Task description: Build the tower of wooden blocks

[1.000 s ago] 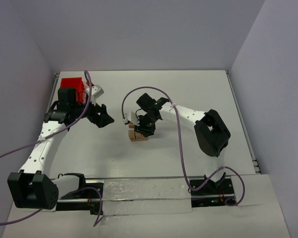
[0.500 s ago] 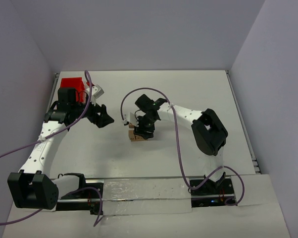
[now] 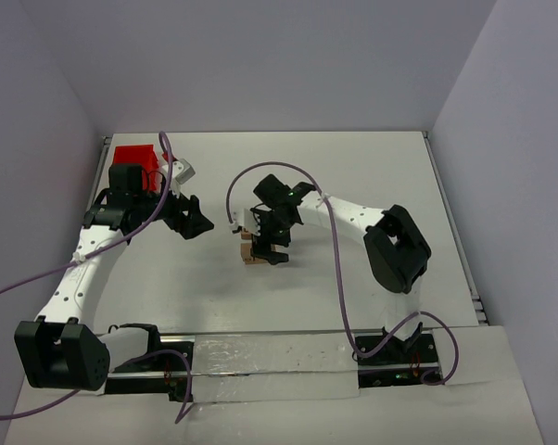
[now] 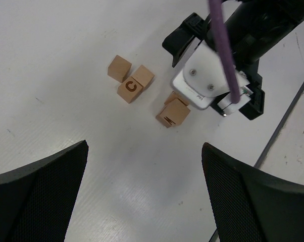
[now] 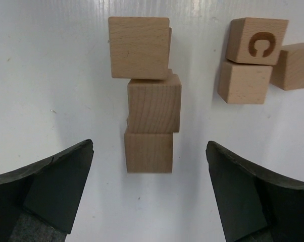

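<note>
The wood block tower [image 5: 153, 103] stands as a row of tan cubes side by side with more cubes under them, and nothing touches it. My right gripper [image 5: 149, 194] is open, one finger on each side of the tower and well apart from it. From above, the right gripper [image 3: 266, 243] hangs over the tower [image 3: 248, 253] at mid-table. The left wrist view shows the tower [image 4: 172, 113] partly hidden behind the right gripper's body. Three loose cubes, one printed with a C [image 5: 257, 40], lie in a cluster beside it. My left gripper [image 3: 196, 222] is open and empty, to the left of the blocks.
A red plastic bin [image 3: 133, 156] sits at the far left corner behind the left arm. Purple cables loop over both arms. The cluster of loose cubes [image 4: 131, 80] lies close to the tower. Walls close in the table on three sides.
My right gripper went from shut on one of the tower's top cubes to fully open, leaving the cube on the stack. The left arm has not moved.
</note>
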{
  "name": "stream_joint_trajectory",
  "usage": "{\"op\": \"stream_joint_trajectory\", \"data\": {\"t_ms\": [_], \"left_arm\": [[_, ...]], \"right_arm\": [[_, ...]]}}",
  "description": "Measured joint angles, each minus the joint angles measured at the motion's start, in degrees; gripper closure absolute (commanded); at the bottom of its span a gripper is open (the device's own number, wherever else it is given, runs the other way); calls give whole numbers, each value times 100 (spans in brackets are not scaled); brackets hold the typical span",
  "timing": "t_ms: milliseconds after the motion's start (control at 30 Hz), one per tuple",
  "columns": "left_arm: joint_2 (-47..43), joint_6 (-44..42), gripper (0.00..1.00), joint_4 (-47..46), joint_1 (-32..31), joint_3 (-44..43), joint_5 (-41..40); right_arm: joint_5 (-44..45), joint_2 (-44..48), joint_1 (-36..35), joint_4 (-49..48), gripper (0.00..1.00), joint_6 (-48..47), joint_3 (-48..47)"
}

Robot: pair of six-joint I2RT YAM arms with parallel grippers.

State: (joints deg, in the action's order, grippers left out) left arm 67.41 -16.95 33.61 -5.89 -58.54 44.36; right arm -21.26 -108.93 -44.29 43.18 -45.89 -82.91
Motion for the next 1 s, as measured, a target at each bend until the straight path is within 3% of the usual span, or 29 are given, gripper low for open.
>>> {"op": "stream_joint_trajectory", "data": {"t_ms": [300, 400, 433, 500, 567, 767, 1000], "left_arm": [[123, -123, 1, -1, 0, -25, -121], [308, -460, 18, 8, 0, -77, -216], [387, -617, 20, 18, 0, -94, -233], [592, -1030, 41, 102, 0, -159, -241], [862, -1502, 51, 277, 0, -270, -239], [1694, -2508, 57, 579, 0, -461, -345], [1818, -2317, 55, -124, -60, 83, -638]], "right_arm": [[2, 1207, 11, 179, 0, 81, 2], [-119, 1639, 99, 230, 0, 174, 0], [-163, 1774, 146, 242, 0, 219, 0], [-286, 2046, 319, 263, 0, 303, 0], [-410, 2291, 550, 274, 0, 400, 7], [-797, 2867, 1446, 230, 0, 784, 454], [-1024, 3127, 2301, -10, 0, 1394, 1317]]}}
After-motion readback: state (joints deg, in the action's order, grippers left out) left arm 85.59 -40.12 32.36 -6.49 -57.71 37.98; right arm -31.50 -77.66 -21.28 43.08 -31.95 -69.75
